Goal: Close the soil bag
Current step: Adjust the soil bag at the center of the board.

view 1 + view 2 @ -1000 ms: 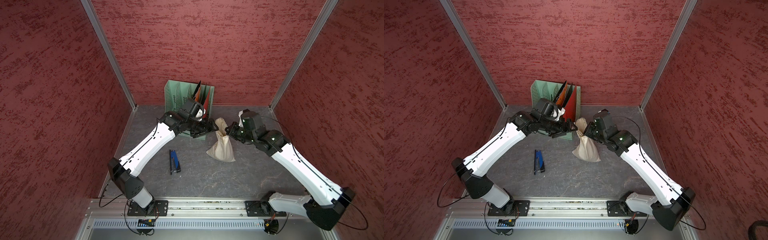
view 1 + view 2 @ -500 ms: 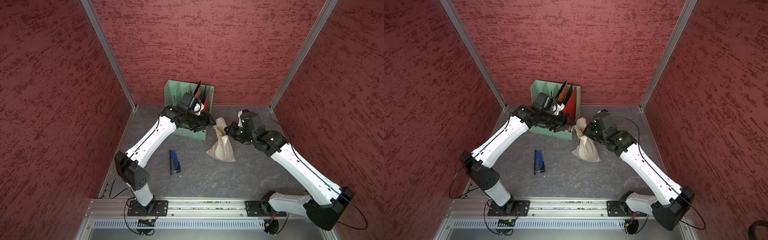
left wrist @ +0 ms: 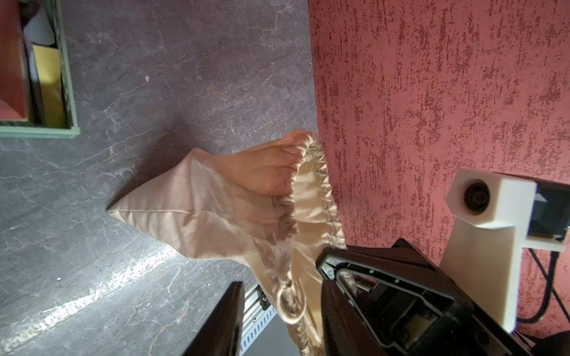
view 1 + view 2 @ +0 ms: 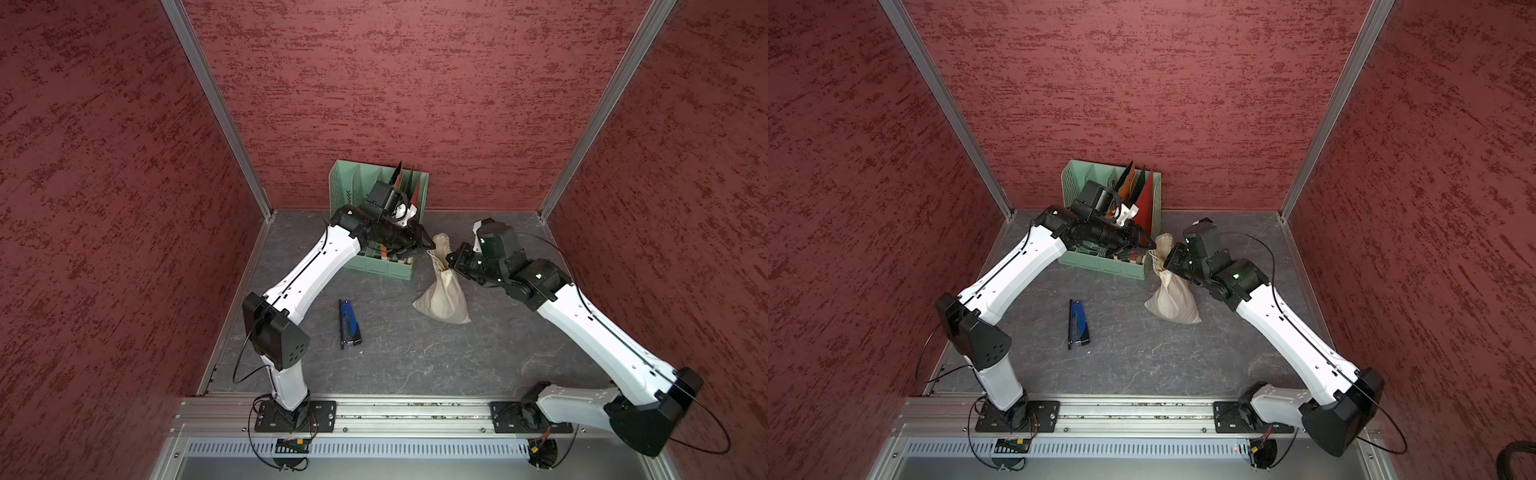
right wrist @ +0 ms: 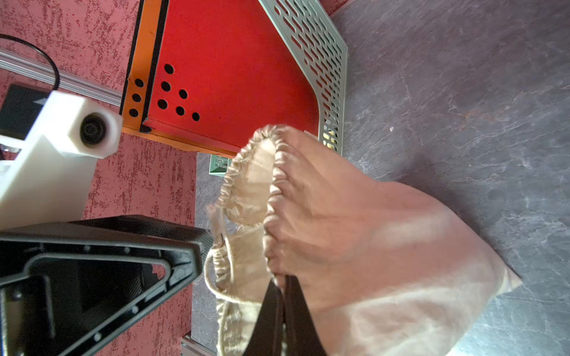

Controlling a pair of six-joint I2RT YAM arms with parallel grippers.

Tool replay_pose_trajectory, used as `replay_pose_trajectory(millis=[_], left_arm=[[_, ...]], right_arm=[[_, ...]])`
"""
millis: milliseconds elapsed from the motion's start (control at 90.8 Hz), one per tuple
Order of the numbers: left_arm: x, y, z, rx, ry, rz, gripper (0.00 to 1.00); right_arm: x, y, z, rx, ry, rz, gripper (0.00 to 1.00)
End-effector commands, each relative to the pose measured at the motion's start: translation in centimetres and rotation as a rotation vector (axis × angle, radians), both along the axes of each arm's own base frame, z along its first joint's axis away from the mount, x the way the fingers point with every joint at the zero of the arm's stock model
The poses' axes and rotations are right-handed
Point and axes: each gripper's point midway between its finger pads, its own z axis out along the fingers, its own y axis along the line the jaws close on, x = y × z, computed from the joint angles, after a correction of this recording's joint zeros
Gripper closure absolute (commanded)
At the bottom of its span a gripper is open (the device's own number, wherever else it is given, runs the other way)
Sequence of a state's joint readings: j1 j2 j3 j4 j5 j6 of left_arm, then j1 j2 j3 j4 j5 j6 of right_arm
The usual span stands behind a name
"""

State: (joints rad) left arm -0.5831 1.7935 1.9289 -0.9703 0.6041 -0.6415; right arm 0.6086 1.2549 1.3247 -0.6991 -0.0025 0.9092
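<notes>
1. The left hand [image 3: 282,308] shows only the ends of its two dark fingers in the left wrist view. The rest is cut off at the frame edge, and one finger blurs into the black body behind it. The fingers stand apart with a cord loop [image 3: 279,303] in the gap. I cannot tell whether either finger touches it.
2. The right hand [image 5: 282,296] has its fingers pressed together, clamped on the gathered neck of the soil bag [image 5: 385,262]. The fingers hide the pinched spot itself.
3. In both top views the fingertips of both hands are too small and dark to read.
4. The bag's base [image 4: 442,297] rests on the counter [image 4: 415,361]. Its neck is raised between the hands, and the mouth gapes partly, showing only cloth.
5. A green file rack [image 4: 345,195] stands just beside the bag, its middle hidden by the left arm. A blue stapler [image 4: 349,324] lies well apart.
</notes>
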Motion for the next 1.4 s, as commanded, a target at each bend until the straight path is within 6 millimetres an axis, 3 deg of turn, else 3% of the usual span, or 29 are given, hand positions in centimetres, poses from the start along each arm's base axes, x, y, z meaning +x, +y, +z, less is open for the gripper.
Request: replay_pose_trajectory(millis=[0, 176, 342, 749, 1124, 1267, 1388], left_arm=[[0.3, -0.4, 0.2, -0.016, -0.007, -0.023, 0.64], [0.7, -1.0, 0.3, -0.029, -0.005, -0.033, 0.75], [0.8, -0.9, 0.4, -0.025, -0.006, -0.041, 1.00], [0.9, 1.1, 2.7, -0.096, -0.011, -0.014, 1.00], [0.4, 0.3, 4.7, -0.204, -0.001, -0.096, 1.00], [0.4, 0.7, 5.2, -0.215, -0.005, -0.104, 1.00], [0.1, 0.8, 5.6, -0.229, -0.006, -0.126, 1.00]], right_arm=[[0.3, -0.2, 1.0, 0.014, -0.038, -0.015, 1.00], [0.1, -0.4, 1.0, 0.012, -0.038, -0.020, 1.00], [0.0, -0.7, 0.8, 0.010, -0.031, -0.030, 1.00], [0.1, -2.1, 1.0, -0.056, -0.051, -0.075, 1.00], [0.1, -2.8, 1.0, -0.174, -0.044, 0.013, 1.00], [0.3, -3.4, 1.5, -0.193, -0.039, 0.051, 0.64], [0.4, -3.5, 2.9, -0.208, -0.075, 0.105, 0.45]])
